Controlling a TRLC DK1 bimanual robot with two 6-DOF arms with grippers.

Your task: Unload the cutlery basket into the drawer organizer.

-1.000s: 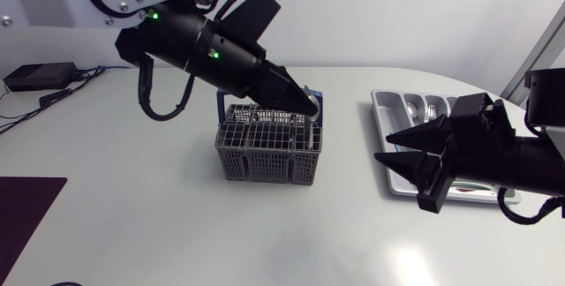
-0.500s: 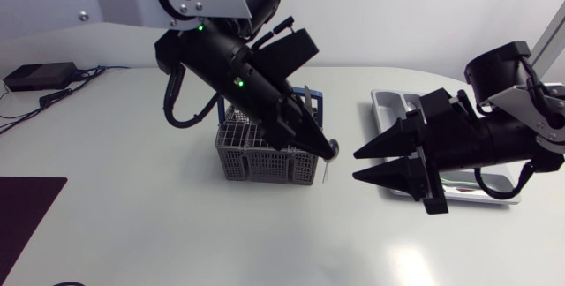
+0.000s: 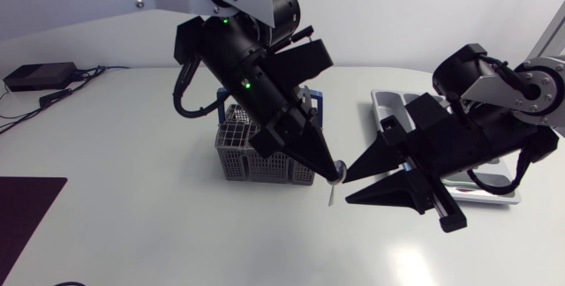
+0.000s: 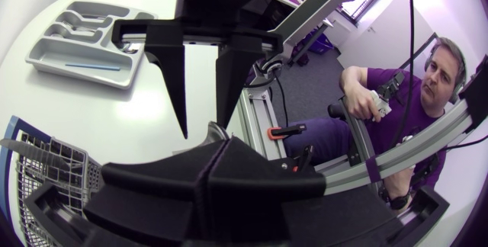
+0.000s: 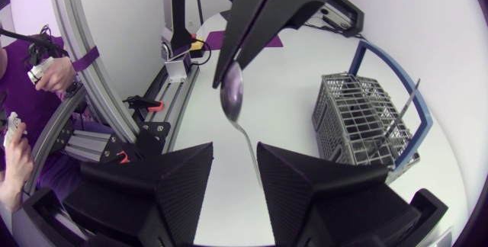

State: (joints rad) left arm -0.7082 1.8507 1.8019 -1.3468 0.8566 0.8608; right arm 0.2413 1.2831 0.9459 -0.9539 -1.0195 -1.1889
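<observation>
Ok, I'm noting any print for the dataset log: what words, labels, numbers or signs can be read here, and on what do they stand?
None can be read.
The basket, the tray, the spoon, the left gripper and the right gripper show no print.
The green lights on the left arm are plain lamps, not signs.

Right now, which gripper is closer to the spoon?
Left. The left gripper is shut on the spoon, holding it at the bowl end. The right gripper is open, its fingers on either side of the hanging handle and apparently not touching it.
</observation>
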